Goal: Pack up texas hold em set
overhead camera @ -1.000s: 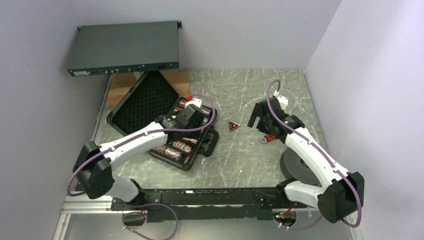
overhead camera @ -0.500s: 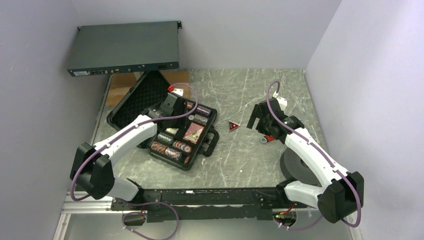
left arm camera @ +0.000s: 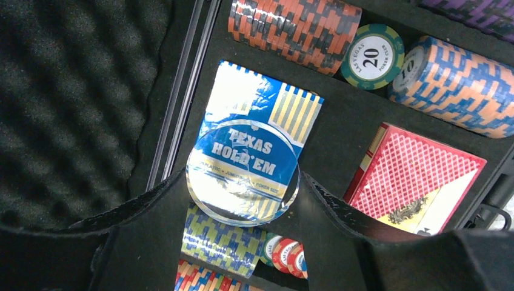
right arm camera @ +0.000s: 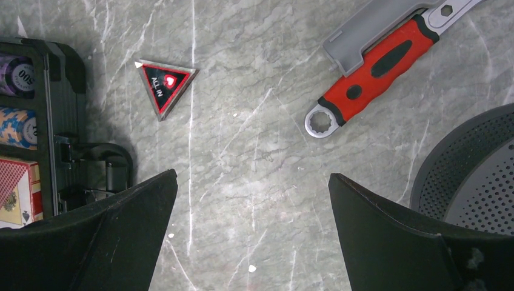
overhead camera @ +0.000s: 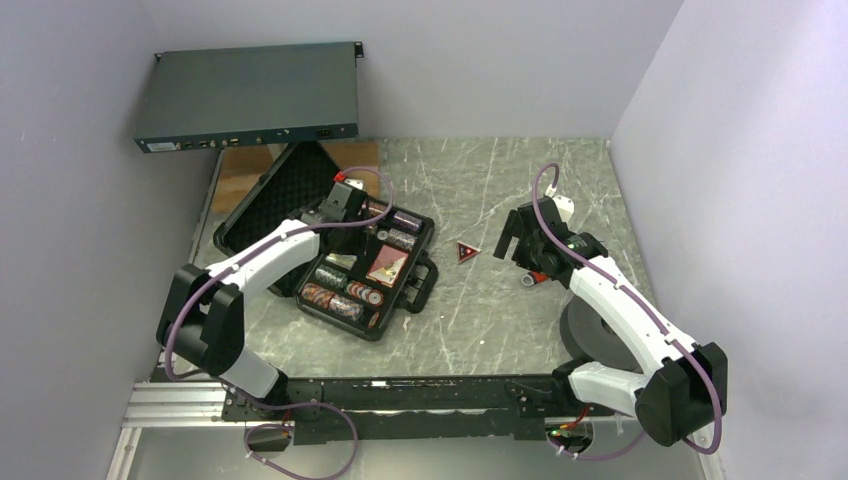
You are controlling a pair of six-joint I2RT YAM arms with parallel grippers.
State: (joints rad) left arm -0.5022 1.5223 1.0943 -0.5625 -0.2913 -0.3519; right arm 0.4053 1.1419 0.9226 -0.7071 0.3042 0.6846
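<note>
Left wrist view: a clear round disc (left arm camera: 242, 163) is seen clamped between the fingers of the left gripper (left arm camera: 242, 182), over the blue and yellow card box (left arm camera: 285, 106) inside the open black case (overhead camera: 290, 200) on the left half of the counter (right arm camera: 254, 133) — rolls of striped chips (left arm camera: 291, 27) and a red card box (left arm camera: 418, 170) are seated around it. Right of the case, the right gripper (right arm camera: 251, 176) is spread wide and empty above a triangular ALL IN marker (right arm camera: 165, 82) and a red-handled wrench (right arm camera: 370, 70).

Blue card box (left arm camera: 260, 103) partly behind clear disc (left arm camera: 242, 176), purple chips (left arm camera: 479, 12) cropped, perforated dish (right arm camera: 479, 176), perhaps strainer, cropped
</note>
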